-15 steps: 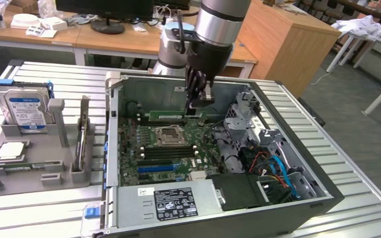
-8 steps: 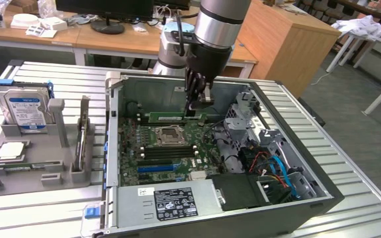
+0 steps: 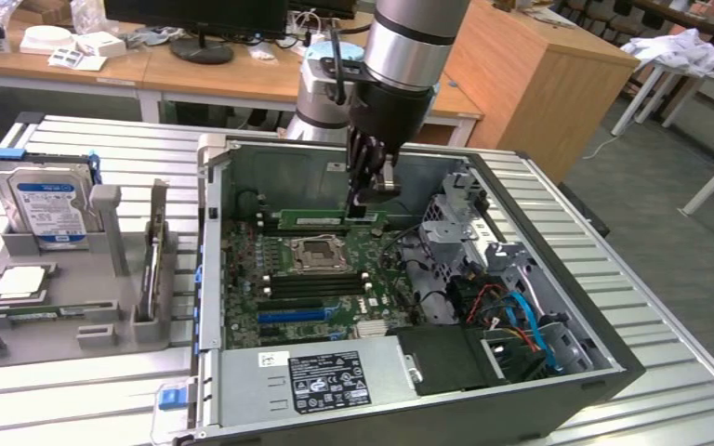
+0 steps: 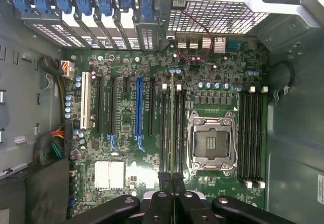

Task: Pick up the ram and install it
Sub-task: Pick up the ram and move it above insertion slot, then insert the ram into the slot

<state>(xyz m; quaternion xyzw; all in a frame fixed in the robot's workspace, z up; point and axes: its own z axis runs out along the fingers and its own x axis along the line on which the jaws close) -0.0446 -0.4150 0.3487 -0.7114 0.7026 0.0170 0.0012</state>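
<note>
The ram [image 3: 320,219] is a long green stick, and my gripper [image 3: 364,204] is shut on its end toward the exterior view's right. It hangs inside the open computer case [image 3: 215,279], over the memory slots on the near side of the CPU socket [image 3: 319,251]. In the wrist view the ram [image 4: 172,118] shows edge-on as a thin strip running out from my gripper [image 4: 171,177]. It lines up with the black memory slots [image 4: 166,128] beside the CPU socket [image 4: 211,140]. I cannot tell whether its lower edge touches a slot.
A second bank of black memory slots [image 4: 251,133] lies on the socket's other side. A blue expansion slot [image 4: 138,113], power supply [image 3: 326,381], drive cage [image 3: 469,223] and cables [image 3: 519,316] crowd the case. A blue-labelled hard drive [image 3: 47,200] stands in a grey fixture [image 3: 72,334].
</note>
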